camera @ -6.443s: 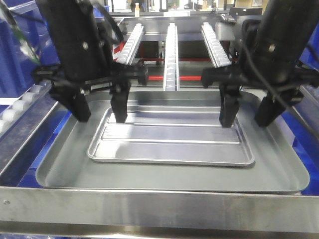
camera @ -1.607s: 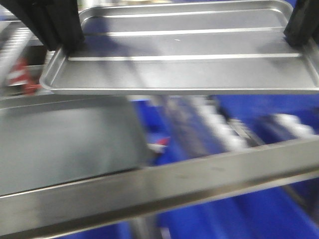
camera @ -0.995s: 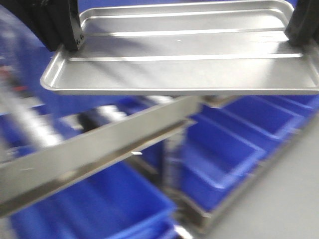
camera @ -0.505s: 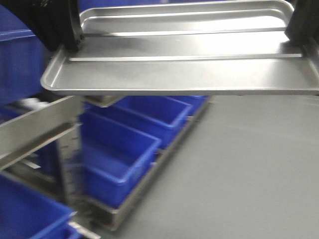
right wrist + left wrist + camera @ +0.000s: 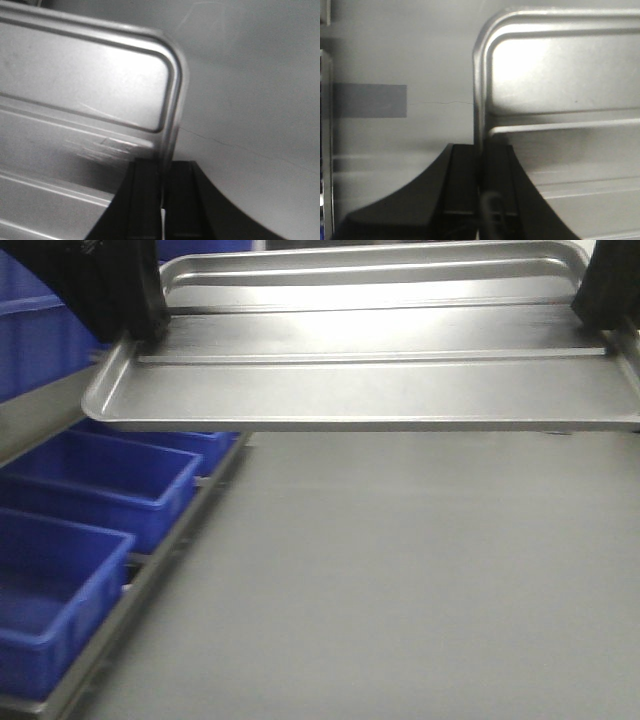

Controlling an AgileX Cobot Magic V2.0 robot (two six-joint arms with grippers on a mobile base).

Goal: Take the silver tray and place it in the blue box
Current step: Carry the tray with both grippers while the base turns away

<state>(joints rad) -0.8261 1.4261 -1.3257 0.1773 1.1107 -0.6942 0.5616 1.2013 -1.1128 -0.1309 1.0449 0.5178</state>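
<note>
— Why over bare floor (image 5: 400, 590), blue boxes (image 5: 95, 485) off to the side?
— Bound for one, I'm guessing. The silver tray (image 5: 370, 390) is hanging level because left gripper (image 5: 481, 165) and right gripper (image 5: 162, 185) are each pinching an end rim.

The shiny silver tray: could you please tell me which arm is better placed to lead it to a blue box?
Left, probably: both the left fingers and right fingers clamp short rims of the shiny rectangular silver tray, but the blue plastic boxes lie on the robot's left.
</note>
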